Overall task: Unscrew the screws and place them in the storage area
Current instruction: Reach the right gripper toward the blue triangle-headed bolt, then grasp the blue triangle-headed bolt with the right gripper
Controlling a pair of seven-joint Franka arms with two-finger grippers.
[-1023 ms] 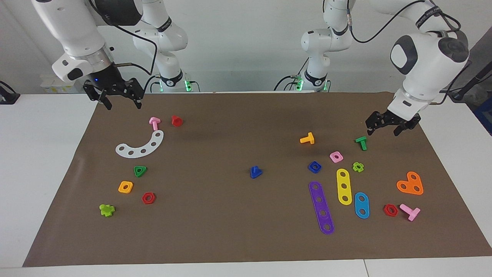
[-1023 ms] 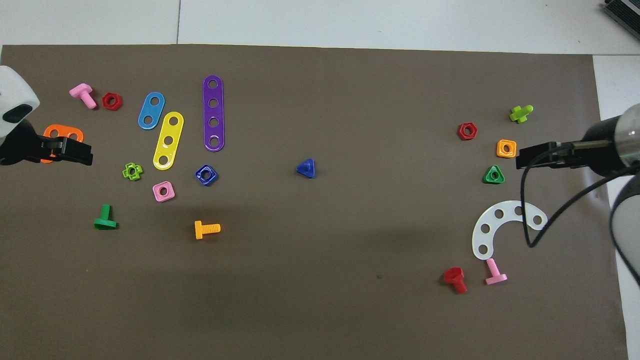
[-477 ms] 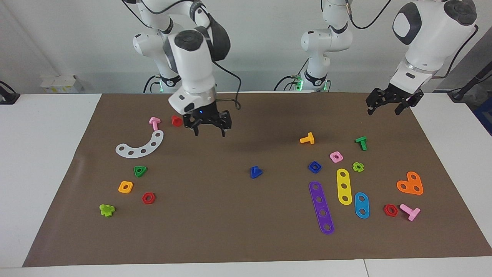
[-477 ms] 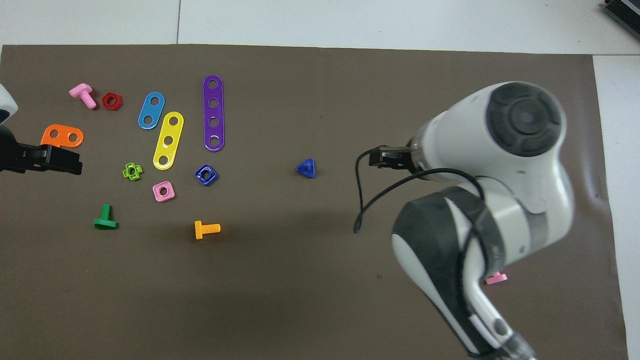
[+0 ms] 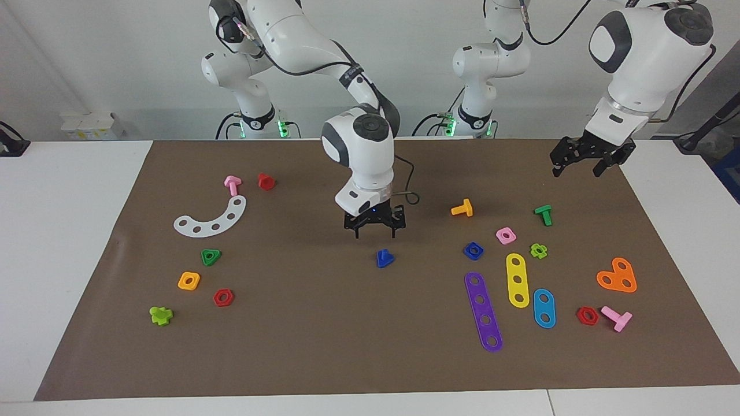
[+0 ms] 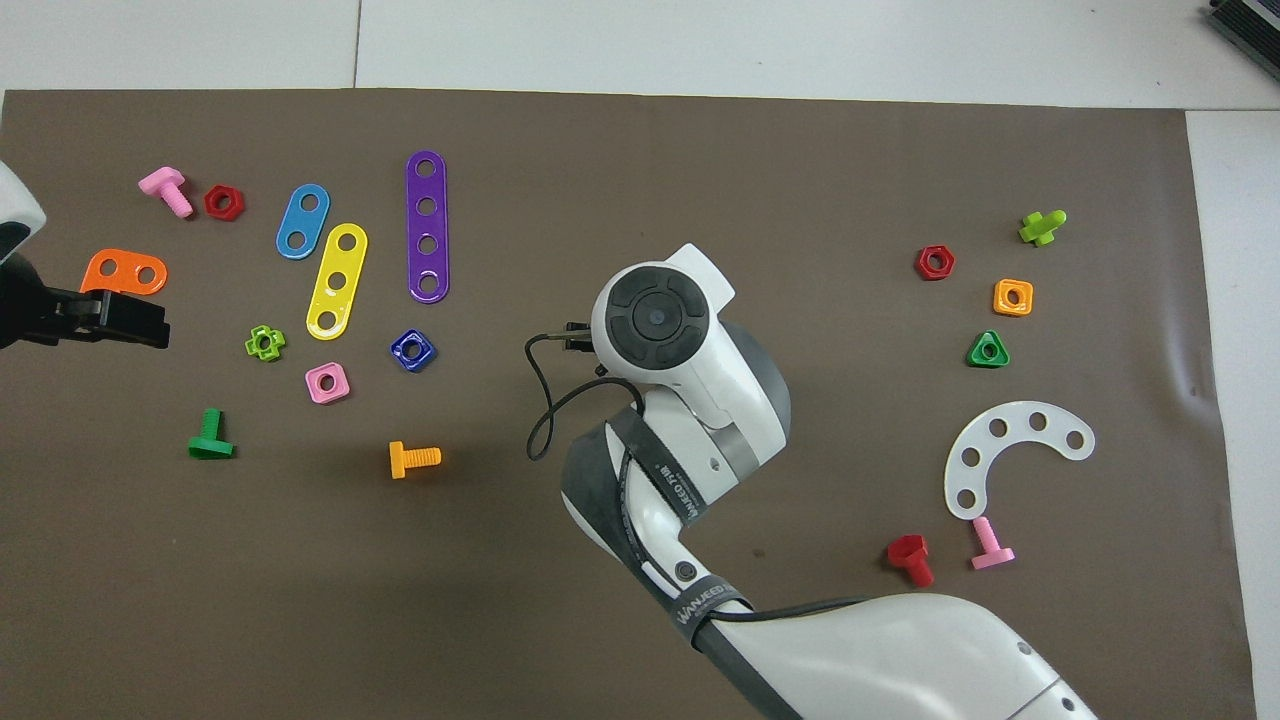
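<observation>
Right now my right gripper (image 5: 374, 229) hangs low in the middle of the frame, over the dark-blue bolt (image 5: 384, 257), fingers spread apart and holding nothing. I read that as lining up to come down around it. The bolt rests alone on the bench (image 5: 324, 346), head down and shank up, which should give the fingers a clean bite (from overhead the arm hides it entirely). Its matching dark-blue square nut (image 5: 473, 250) lies well apart, toward the left arm's end among the strips, so the pair looks already unthreaded. My left gripper (image 5: 585, 164) waits in the frame's upper corner, also spread and empty, clear of the reach.
</observation>
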